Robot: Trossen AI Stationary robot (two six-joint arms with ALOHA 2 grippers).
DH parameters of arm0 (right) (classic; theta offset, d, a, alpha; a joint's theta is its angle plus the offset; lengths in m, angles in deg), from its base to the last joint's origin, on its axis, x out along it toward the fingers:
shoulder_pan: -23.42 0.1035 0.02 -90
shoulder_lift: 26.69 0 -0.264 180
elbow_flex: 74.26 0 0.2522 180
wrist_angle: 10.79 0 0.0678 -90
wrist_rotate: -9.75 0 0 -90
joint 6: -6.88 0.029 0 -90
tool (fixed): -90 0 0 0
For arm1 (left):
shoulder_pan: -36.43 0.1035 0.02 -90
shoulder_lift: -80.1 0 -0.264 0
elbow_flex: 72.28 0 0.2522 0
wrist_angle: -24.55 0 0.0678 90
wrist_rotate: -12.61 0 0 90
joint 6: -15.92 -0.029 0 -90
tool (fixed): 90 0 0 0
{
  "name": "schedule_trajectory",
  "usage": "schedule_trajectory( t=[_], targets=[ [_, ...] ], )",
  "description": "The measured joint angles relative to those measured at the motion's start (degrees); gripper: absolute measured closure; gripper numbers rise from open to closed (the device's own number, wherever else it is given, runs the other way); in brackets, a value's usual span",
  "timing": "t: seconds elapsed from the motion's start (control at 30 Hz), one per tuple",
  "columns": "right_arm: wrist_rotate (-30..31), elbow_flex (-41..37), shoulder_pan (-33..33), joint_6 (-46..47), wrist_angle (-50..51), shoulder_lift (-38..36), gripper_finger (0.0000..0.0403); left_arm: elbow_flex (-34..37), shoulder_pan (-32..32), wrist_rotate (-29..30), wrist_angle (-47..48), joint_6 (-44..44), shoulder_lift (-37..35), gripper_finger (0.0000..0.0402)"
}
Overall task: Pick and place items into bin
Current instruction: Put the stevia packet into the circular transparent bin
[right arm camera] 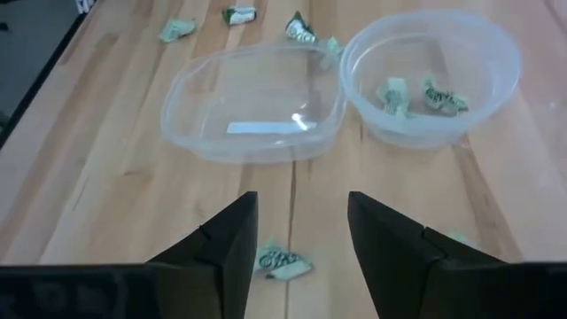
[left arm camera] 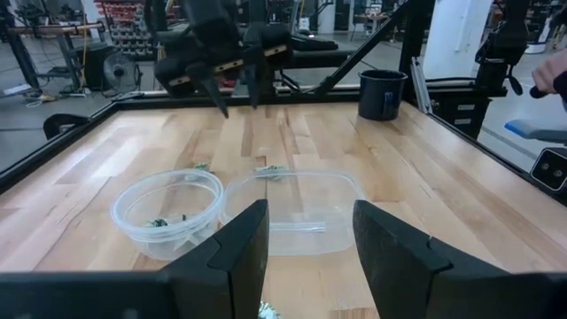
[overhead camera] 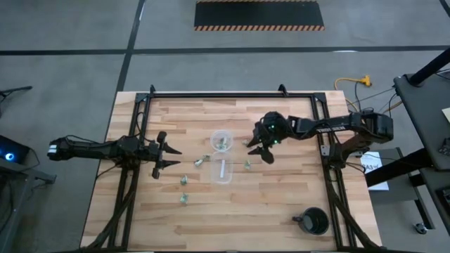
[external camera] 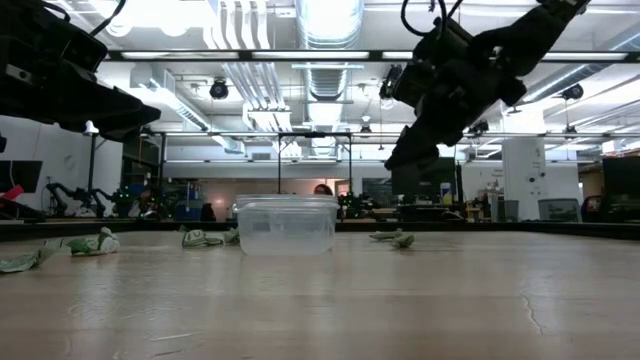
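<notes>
The bin (overhead camera: 221,140) is a small round clear cup on the table's middle, with two pale green bits (right arm camera: 392,93) inside (right arm camera: 443,97). More bits lie on the wood: one (overhead camera: 248,164) right of the rectangular container, others (overhead camera: 199,162) left of it (overhead camera: 184,180) and nearer (overhead camera: 184,199). My right gripper (overhead camera: 256,149) hangs open above the table just right of the bin; one bit (right arm camera: 282,261) lies on the wood below between its fingers, untouched. My left gripper (overhead camera: 165,156) waits open at the table's left, pointing at the containers.
A clear rectangular container (overhead camera: 221,171) with a white strip inside (right arm camera: 266,127) stands right next to the bin on its near side. A black round cup (overhead camera: 313,221) sits by the near right corner. A black frame (overhead camera: 232,93) rims the table. A person's hand (left arm camera: 554,71) shows beyond the table.
</notes>
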Motion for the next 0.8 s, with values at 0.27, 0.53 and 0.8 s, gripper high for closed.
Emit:
schedule_trajectory(
  t=[0.27, 0.53, 0.8],
  targets=[
    [0.1, 0.0, 2.5, 0.0, 1.9, 0.0, 0.0239, 0.0, 0.0, 0.0, 0.0, 0.0, 0.0, 0.0253],
    [0.1, 0.0, 6.4, -0.8, 2.2, 1.9, 0.0241, 0.0, 0.0, 0.0, 0.0, 0.0, 0.0, 0.0253],
    [9.2, 0.0, 8.0, -1.7, 1.6, 4.1, 0.0241, 0.0, 0.0, 0.0, 0.0, 0.0, 0.0, 0.0253]
  ],
)
